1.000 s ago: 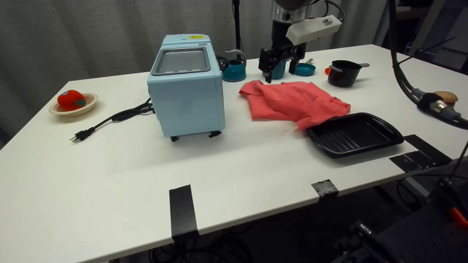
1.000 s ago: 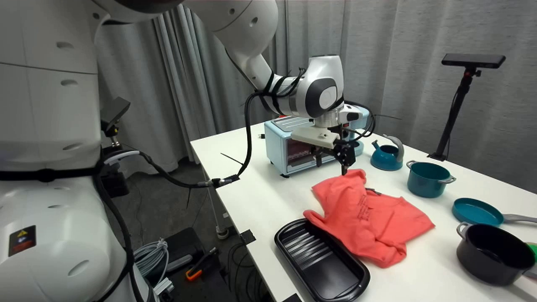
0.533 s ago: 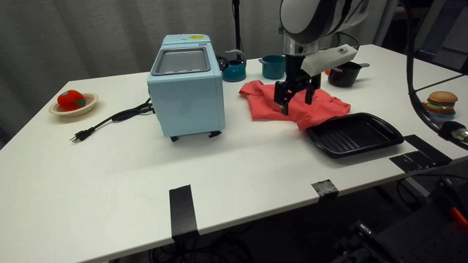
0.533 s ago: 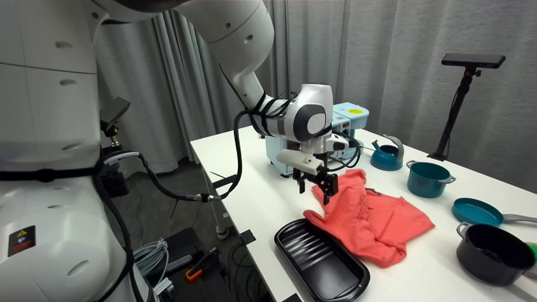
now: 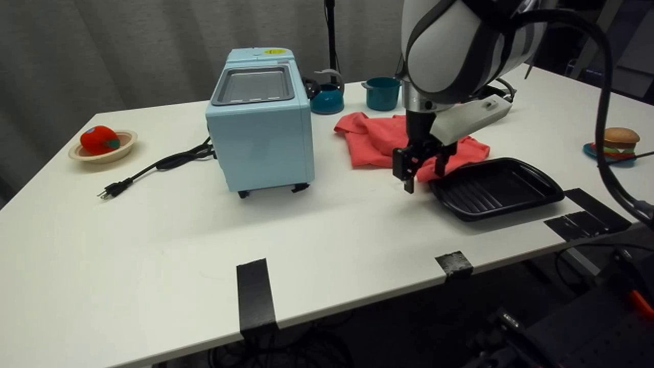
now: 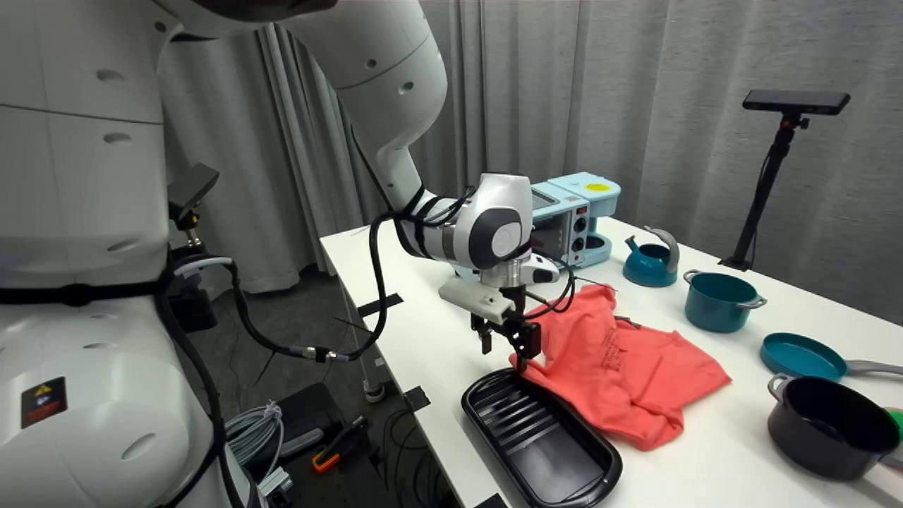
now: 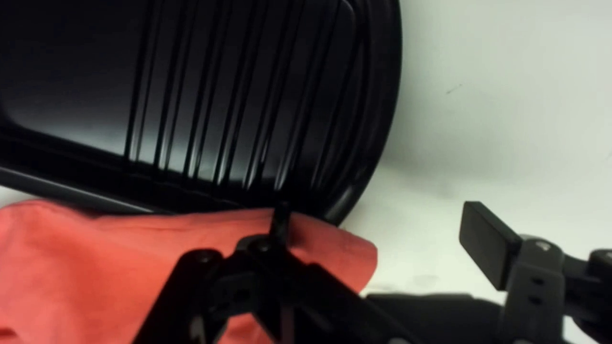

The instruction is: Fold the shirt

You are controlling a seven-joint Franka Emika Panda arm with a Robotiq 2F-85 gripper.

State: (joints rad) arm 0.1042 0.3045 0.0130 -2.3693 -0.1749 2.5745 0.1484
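Note:
The red shirt point(image 5: 375, 140) lies crumpled on the white table, with dark print visible in an exterior view point(image 6: 607, 367). Its near edge rests against and partly over the rim of a black ribbed tray point(image 6: 557, 462). My gripper point(image 5: 424, 178) is open and empty, above the shirt corner by the tray; it also shows in an exterior view point(image 6: 504, 355). In the wrist view the gripper point(image 7: 382, 231) has one finger over the shirt point(image 7: 86, 267) and the other over bare table, with the shirt corner between them. The arm hides part of the shirt.
The tray point(image 7: 239, 95) is right beside the gripper. A light blue toaster oven point(image 5: 260, 148) stands near the shirt, its cord point(image 5: 179, 159) on the table. A teal kettle point(image 6: 649, 267), teal pot point(image 6: 721, 303), teal pan point(image 6: 801, 355) and black pot point(image 6: 832, 430) stand beyond the shirt.
My gripper has moved from the shirt's far side near the toaster oven, across and down to the corner beside the tray. It has stayed open. The shirt has not moved.

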